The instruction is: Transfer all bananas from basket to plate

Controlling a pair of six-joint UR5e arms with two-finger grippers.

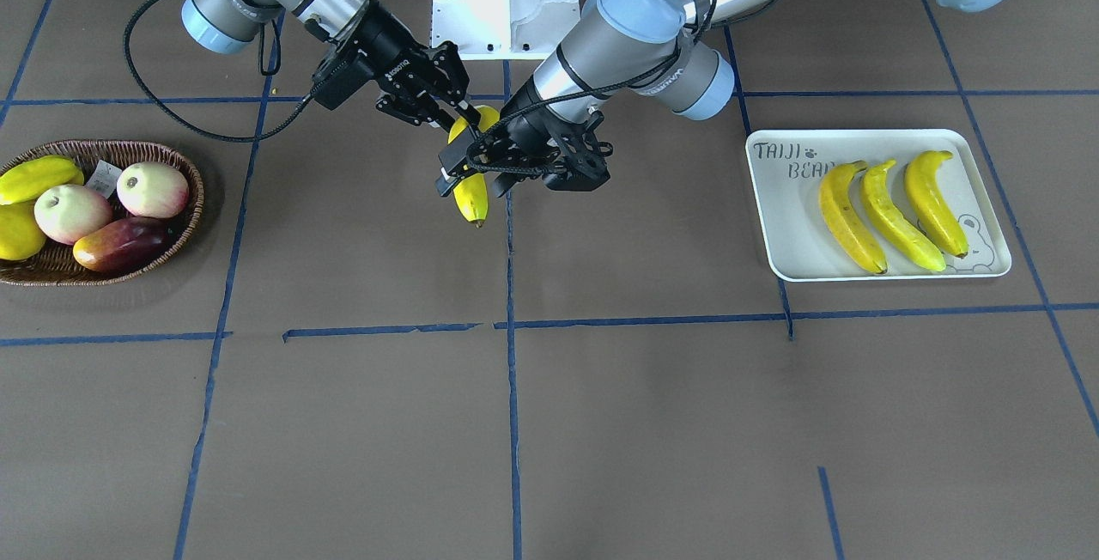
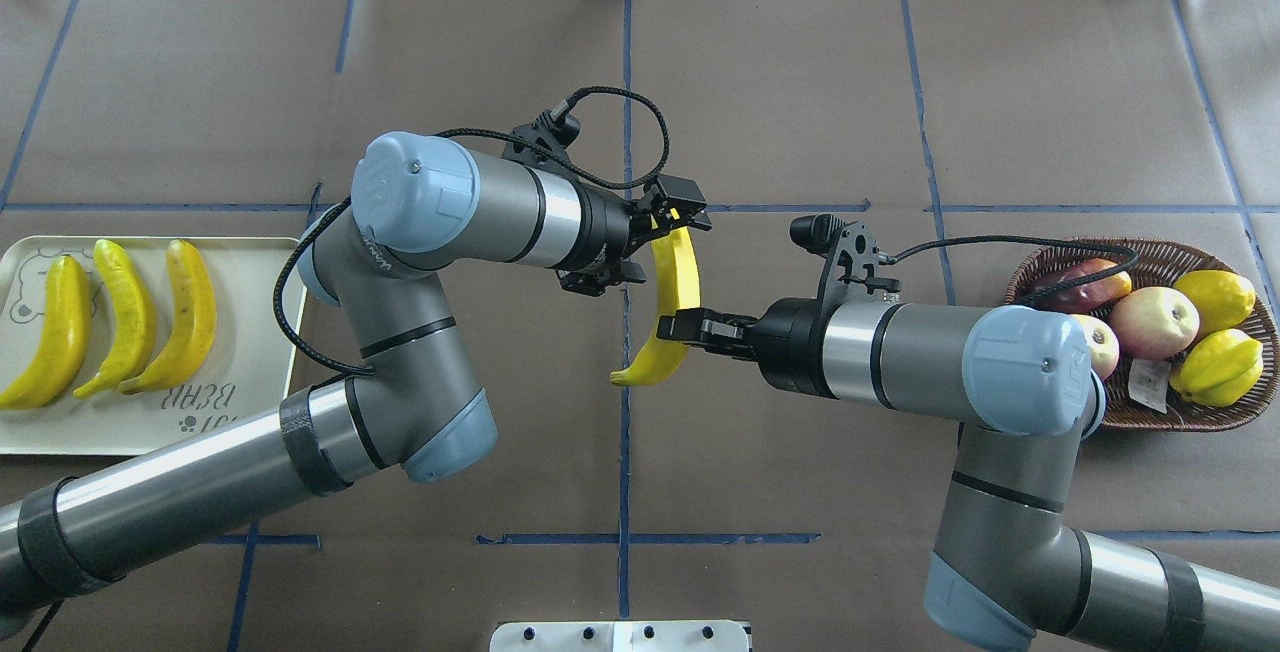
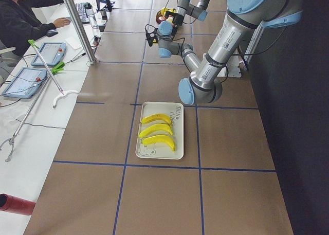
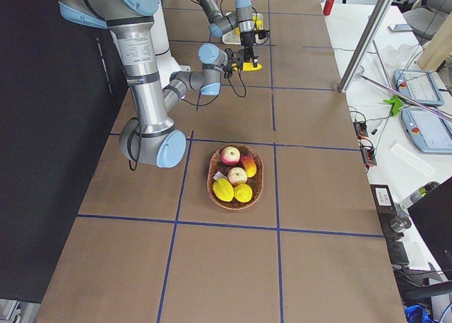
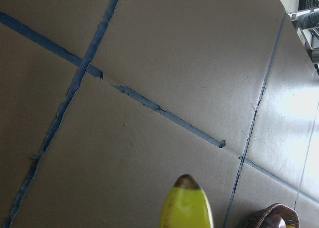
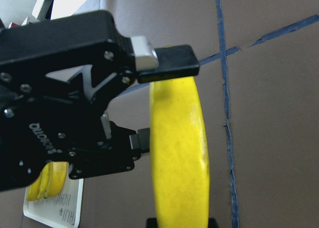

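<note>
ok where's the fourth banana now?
Overhead view: the banana is centre over the middle tape line, in the right tool, left tool at its far end.

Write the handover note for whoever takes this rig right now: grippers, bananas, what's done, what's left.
Right gripper: shut on the fourth banana, holding it in mid-air.
Left gripper: straddles that banana's other end; it is open, not gripping.
Plate: three bananas lie side by side on it.
Basket: no banana in it, only other fruit.
Done: three of four delivered; the fourth is out of the basket.
Left: probably finish the hand-over to the left arm, then lay the banana on the plate.
</note>
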